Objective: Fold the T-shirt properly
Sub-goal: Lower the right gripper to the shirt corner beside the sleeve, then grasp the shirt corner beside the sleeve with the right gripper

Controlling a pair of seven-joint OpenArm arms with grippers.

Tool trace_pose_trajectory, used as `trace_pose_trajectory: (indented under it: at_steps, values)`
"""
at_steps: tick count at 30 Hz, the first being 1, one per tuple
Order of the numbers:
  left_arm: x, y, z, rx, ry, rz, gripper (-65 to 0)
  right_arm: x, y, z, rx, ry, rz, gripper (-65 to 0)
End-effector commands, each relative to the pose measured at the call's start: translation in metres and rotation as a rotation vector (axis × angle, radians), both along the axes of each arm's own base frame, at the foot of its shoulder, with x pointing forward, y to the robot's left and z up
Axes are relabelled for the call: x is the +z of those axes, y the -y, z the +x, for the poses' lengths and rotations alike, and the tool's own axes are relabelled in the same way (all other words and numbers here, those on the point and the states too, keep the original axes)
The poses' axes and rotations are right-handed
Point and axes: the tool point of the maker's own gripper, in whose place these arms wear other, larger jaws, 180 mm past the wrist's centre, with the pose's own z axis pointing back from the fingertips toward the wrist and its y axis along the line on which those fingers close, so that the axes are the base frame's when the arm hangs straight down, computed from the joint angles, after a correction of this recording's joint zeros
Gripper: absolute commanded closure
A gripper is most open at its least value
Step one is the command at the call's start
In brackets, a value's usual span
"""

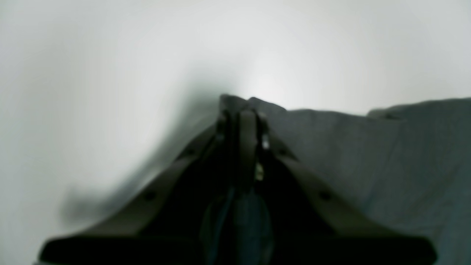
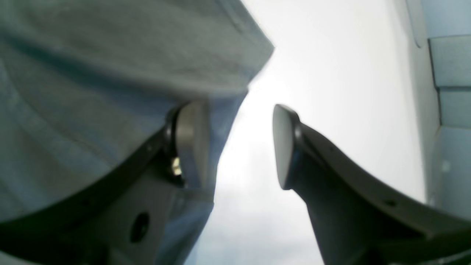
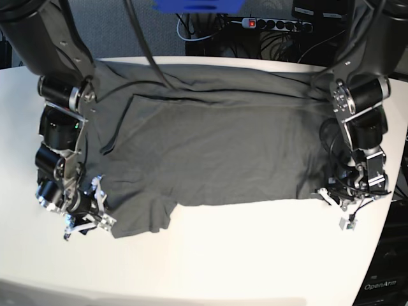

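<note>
The left claw (image 1: 241,117) is pressed together on a corner of the shirt (image 3: 210,150): in its wrist view a small peak of grey cloth stands up just past the tips, and the rest of the cloth runs off to one side. In the base view this claw (image 3: 335,199) sits low at the near corner of the cloth on that side.

The right claw (image 2: 239,143) stands spread. One finger (image 2: 191,141) lies against the cloth edge and the other is out over bare worktop (image 3: 255,255), with nothing between them. So this corner is not yet pinched. In the base view the claw (image 3: 86,213) is at the near right corner of the cloth.

The shirt lies spread across the worktop, mostly flat, wrinkled, with the near sleeve sticking out and a band along the far edge that looks doubled over, though I cannot be sure.

By my reading the fold has barely begun: one corner gripped, the other still to be taken, and the main folds left to do.
</note>
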Motion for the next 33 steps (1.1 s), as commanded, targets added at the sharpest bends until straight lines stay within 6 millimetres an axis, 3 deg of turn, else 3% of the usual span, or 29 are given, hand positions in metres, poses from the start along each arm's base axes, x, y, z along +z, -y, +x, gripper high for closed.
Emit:
trace_pose_trajectory:
  at_steps: [1,5,26,33]
  values:
    - [-0.012,0.007,-0.013,-0.032,-0.080,0.005,-1.9,0.011,0.006,0.007,0.004,0.033,-0.017,-28.3]
    - [-0.011,0.007,-0.013,-0.030,-0.076,0.004,-1.9,-0.002,0.007,-0.004,0.018,-0.003,-0.047,-28.3]
    - [-0.011,0.007,-0.013,-0.030,-0.076,0.004,-1.9,-0.006,-0.016,-0.002,0.093,-0.018,-0.083,-28.3]
    - [-0.011,0.007,-0.012,-0.030,-0.073,0.004,-1.9,-0.016,-0.017,-0.012,0.122,-0.046,-0.113,-28.3]
